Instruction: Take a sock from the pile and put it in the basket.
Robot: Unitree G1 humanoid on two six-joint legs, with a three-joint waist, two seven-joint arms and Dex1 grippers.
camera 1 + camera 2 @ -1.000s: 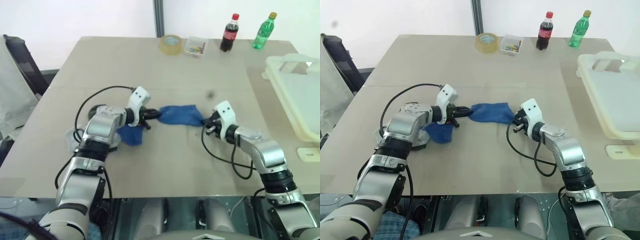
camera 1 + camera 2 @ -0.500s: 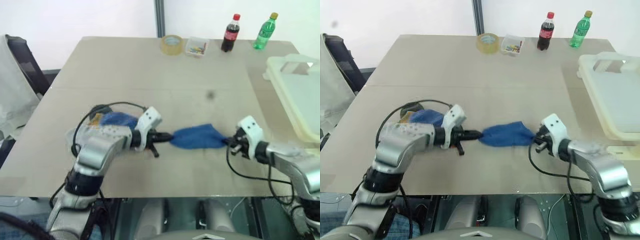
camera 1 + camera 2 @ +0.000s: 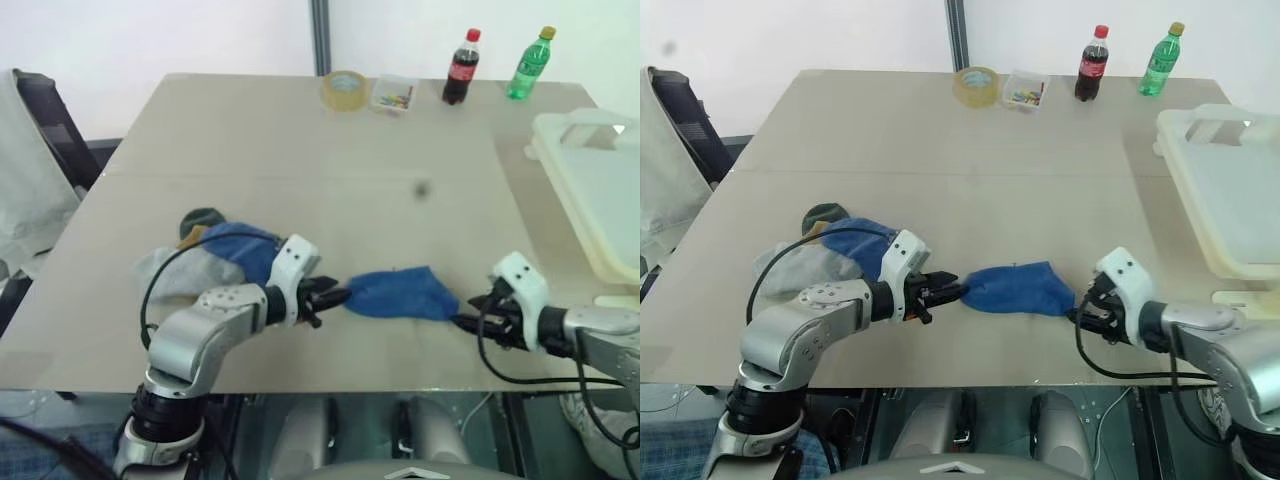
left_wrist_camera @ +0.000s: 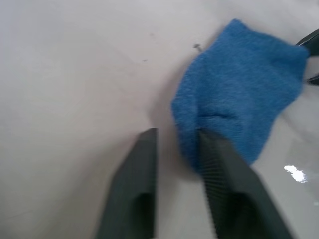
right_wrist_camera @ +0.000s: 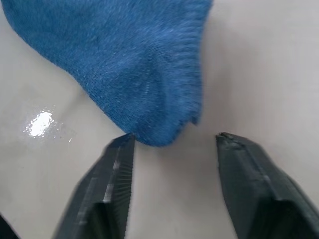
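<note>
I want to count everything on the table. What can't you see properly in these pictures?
- Sock pile: the left arm and its cable cover part of it in the eye views, so no count.
- Basket: cut off by the picture's edge; its inside is unseen.
- Small clear box: its coloured bits are too small to name.

Basket [image 3: 590, 190] cut off at right edge; pile [image 3: 215, 255] partly hidden behind left arm's cable.

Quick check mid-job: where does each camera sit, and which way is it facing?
Head stereo pair: looks forward and down over the table; both arms show, left gripper, right gripper.
Left wrist: looks along its open fingers at the blue sock.
Right wrist: looks along its open fingers at the sock's other end.
All share the sock.
</note>
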